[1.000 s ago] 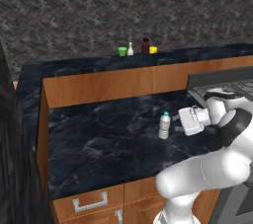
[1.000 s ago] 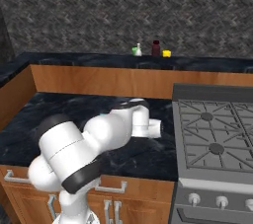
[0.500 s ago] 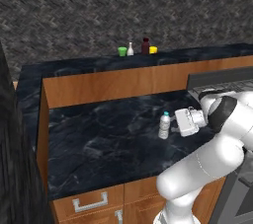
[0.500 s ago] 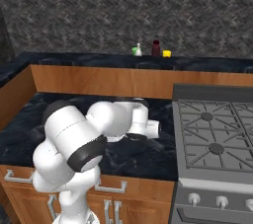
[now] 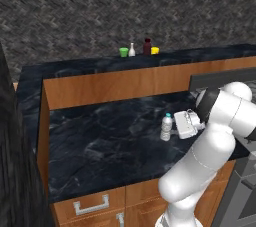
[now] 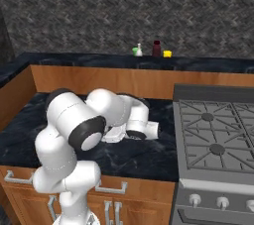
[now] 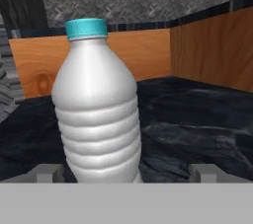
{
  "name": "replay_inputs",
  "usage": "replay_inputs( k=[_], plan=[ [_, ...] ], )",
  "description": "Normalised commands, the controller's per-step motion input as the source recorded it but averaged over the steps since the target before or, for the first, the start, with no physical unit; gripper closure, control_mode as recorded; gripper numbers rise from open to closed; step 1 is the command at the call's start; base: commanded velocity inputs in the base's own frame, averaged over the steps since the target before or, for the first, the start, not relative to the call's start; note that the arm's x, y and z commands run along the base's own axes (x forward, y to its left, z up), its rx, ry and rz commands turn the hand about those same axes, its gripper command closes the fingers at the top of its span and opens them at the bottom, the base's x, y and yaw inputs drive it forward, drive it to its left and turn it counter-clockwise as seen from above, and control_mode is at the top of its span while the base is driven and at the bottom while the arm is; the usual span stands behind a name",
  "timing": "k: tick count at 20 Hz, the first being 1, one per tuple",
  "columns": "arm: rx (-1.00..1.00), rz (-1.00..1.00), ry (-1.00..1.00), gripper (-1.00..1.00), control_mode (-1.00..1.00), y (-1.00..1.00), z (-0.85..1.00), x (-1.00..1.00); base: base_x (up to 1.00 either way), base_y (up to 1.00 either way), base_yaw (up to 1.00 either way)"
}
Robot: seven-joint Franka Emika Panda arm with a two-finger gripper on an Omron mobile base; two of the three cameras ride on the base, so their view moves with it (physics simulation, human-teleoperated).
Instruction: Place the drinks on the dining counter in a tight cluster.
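Observation:
The short clear bottle (image 5: pixel 166 127) with a light-blue cap stands upright on the lower black counter. It looms close and left of centre in the hand view (image 7: pixel 96 104). My gripper (image 5: pixel 174 130) lies level to the bottle's right, open; its fingertips (image 7: pixel 49 172) flank the bottle's base without touching it. Far back on the dining counter (image 5: pixel 200 53), the dark maroon bottle (image 5: pixel 147 46) and the slim tan bottle (image 5: pixel 132 50) stand close together. From the right base these are the maroon bottle (image 6: pixel 157 49) and tan bottle (image 6: pixel 139 50).
A green cup (image 5: pixel 123 52) and a small yellow object (image 5: pixel 155 50) flank the two far bottles. A wood-panelled riser (image 5: pixel 115 86) separates the lower counter from the dining counter. The stove (image 6: pixel 218 135) is right of my arm.
My hand has slid a little to the left, closer to the clear bottle, while the elbow swung. The jaws stayed open and the bottles have not moved.

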Motion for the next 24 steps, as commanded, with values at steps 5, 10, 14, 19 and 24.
replay_inputs(
  k=[5,10,14,19,24],
  plan=[
    [0.00,0.00,-0.01,-1.00,-1.00,0.13,-0.06,0.10,0.00,0.00,0.00],
    [0.00,0.00,0.00,-1.00,-1.00,0.07,0.00,0.15,0.00,0.00,0.00],
    [0.00,0.00,0.00,-1.00,-1.00,0.01,0.00,0.13,0.00,0.00,0.00],
    [0.00,0.00,-0.01,-1.00,-1.00,-0.07,-0.03,-0.01,0.00,0.00,0.00],
    [-0.01,0.00,-0.04,-1.00,-1.00,0.00,-0.09,-0.10,0.00,0.00,0.00]
  ],
)
